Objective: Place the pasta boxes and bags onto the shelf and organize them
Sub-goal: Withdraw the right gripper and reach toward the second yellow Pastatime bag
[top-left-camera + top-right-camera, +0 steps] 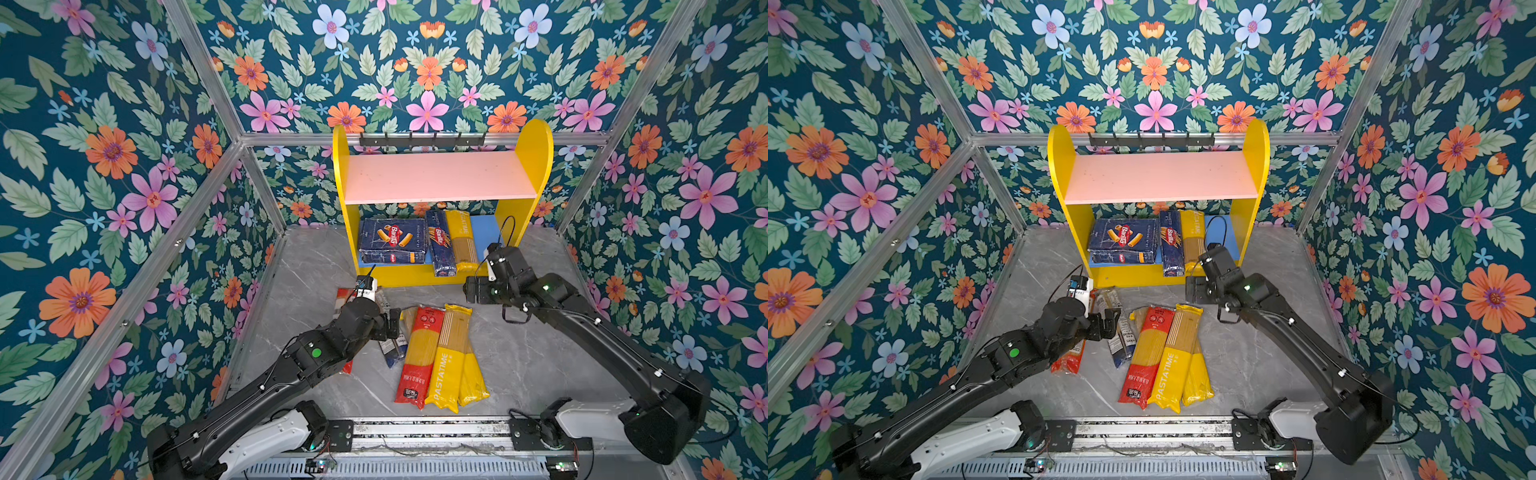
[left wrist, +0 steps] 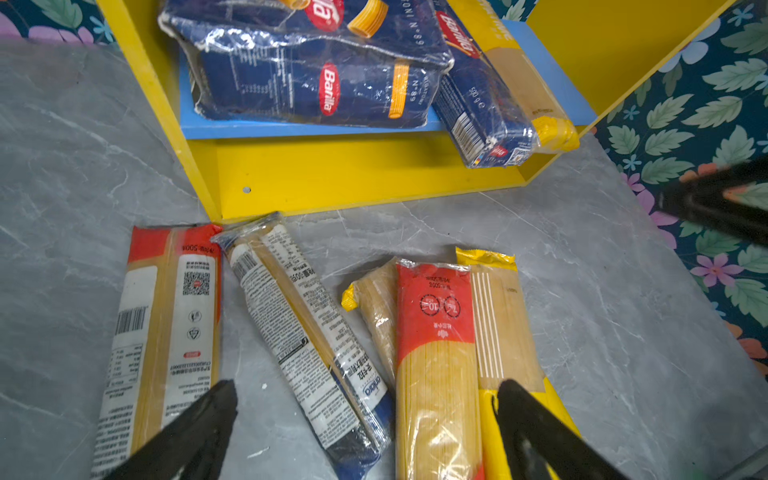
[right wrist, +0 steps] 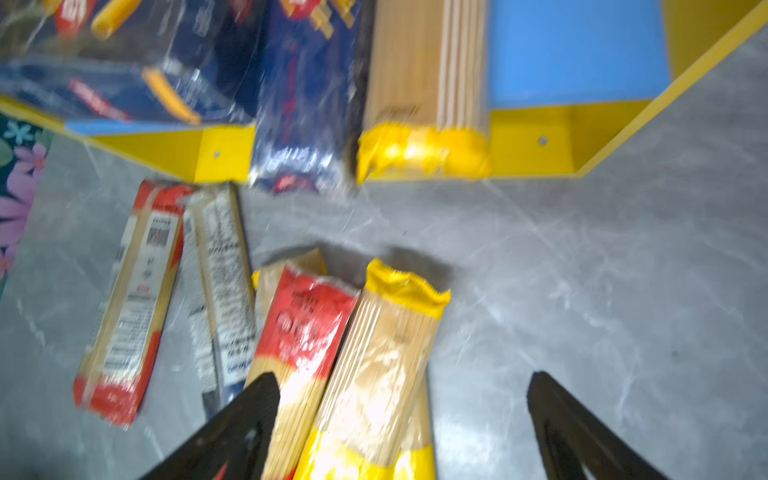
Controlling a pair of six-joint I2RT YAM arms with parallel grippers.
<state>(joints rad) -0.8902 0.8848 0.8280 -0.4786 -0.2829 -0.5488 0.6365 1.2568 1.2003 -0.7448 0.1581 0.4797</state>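
Hovers with left fingers (image 2: pixel 195 432) released over the clear blue-ended bag (image 2: pixel 299 324); risks pinching the red-ended bag (image 2: pixel 166 316) alongside. On the bench (image 1: pixel 540 357), overlapped bags (image 1: pixel 440 357) apt to drag together. Hangs with right fingers (image 3: pixel 245 424) released near the shelf (image 1: pixel 536 158); risks nudging the overhanging spaghetti box (image 1: pixel 439 249) and yellow bag (image 1: pixel 464 245).

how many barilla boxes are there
2, both on the blue lower shelf board: the wide rigatoni box at the left, the narrow spaghetti box beside it. No others visible.
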